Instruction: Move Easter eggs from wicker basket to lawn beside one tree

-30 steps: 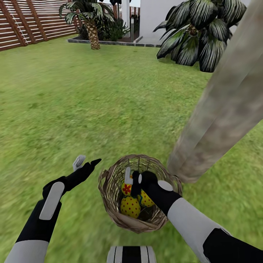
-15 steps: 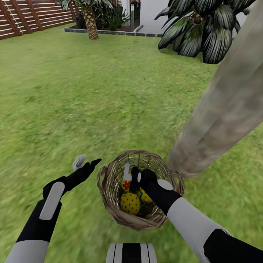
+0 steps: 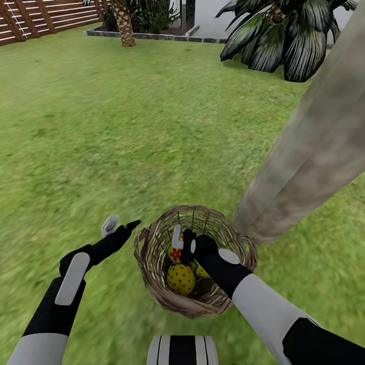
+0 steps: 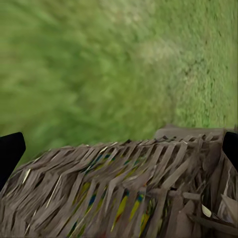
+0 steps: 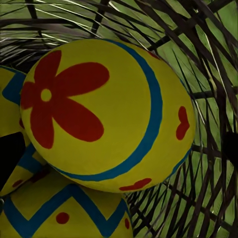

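- Head view: the wicker basket (image 3: 195,261) sits on the lawn (image 3: 126,126) in the lower centre of the frame, close beside the base of the tree (image 3: 309,147), whose thick mottled trunk leans up to the upper right corner. The right gripper (image 3: 183,242) reaches down inside the basket, one white and one black finger flanking the flower-marked egg (image 3: 175,253); whether they press on it I cannot tell. A red-dotted egg (image 3: 180,279) lies below it, nearer the bottom edge. The left gripper (image 3: 121,225) hangs over the grass at lower left, just beside the basket, its fingers spread apart and empty. A slatted fence (image 3: 45,17) and palms (image 3: 284,35) line the top.
- Left wrist view: the basket's woven wall (image 4: 124,193) spans the lower half, with yellow and blue showing through the weave, and blurred grass above.
- Right wrist view: the flower-marked egg (image 5: 106,114) sits large in the centre, and a zigzag-banded egg (image 5: 64,213) lies at the lower left, both inside the weave.
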Tool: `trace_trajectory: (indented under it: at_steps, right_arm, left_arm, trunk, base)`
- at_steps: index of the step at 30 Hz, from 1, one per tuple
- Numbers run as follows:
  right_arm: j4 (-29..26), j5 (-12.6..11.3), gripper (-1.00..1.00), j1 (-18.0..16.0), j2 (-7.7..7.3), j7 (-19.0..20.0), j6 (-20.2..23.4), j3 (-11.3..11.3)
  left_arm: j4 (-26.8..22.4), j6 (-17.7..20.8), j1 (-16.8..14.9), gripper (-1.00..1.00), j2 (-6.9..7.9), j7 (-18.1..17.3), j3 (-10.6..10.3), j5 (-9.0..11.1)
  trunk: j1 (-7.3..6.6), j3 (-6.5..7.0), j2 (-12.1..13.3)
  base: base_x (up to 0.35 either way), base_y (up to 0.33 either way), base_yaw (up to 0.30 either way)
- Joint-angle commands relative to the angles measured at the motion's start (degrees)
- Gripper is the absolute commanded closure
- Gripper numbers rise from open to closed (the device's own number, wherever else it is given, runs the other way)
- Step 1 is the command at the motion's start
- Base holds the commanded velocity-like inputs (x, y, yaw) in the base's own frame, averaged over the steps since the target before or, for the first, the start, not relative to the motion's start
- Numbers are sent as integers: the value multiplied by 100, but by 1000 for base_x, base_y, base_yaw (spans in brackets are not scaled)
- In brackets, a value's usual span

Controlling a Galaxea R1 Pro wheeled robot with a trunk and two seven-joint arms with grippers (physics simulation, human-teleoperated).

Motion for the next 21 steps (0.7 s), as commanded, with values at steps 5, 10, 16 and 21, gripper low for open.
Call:
trace_trajectory:
  at_steps: [5, 10, 16, 21]
  right_arm:
    - [7, 126, -100, -55, 26, 70, 33, 73]
    - [-20, 232, -100, -87, -1, 220, 4, 180]
    - [-27, 300, -100, -91, -22, 412, -104, 202]
    - [-30, 309, -100, -91, -31, 491, -233, 234]
  left_arm:
    - [-19, 66, 56, -100, 58, -27, 107, 56]
    - [-115, 89, 64, -100, 183, -106, 158, 64]
    - [-117, 93, 68, -100, 376, -299, 170, 58]
    - [-117, 92, 68, -100, 393, -459, 170, 54]
  trunk:
    - [-1, -4, -2]
    - [-1, -4, -2]
    - [-1, -4, -2]
    - [-1, -4, -2]
  base:
    - [0, 0, 0]
    - [0, 0, 0]
    - [0, 0, 0]
    - [0, 0, 0]
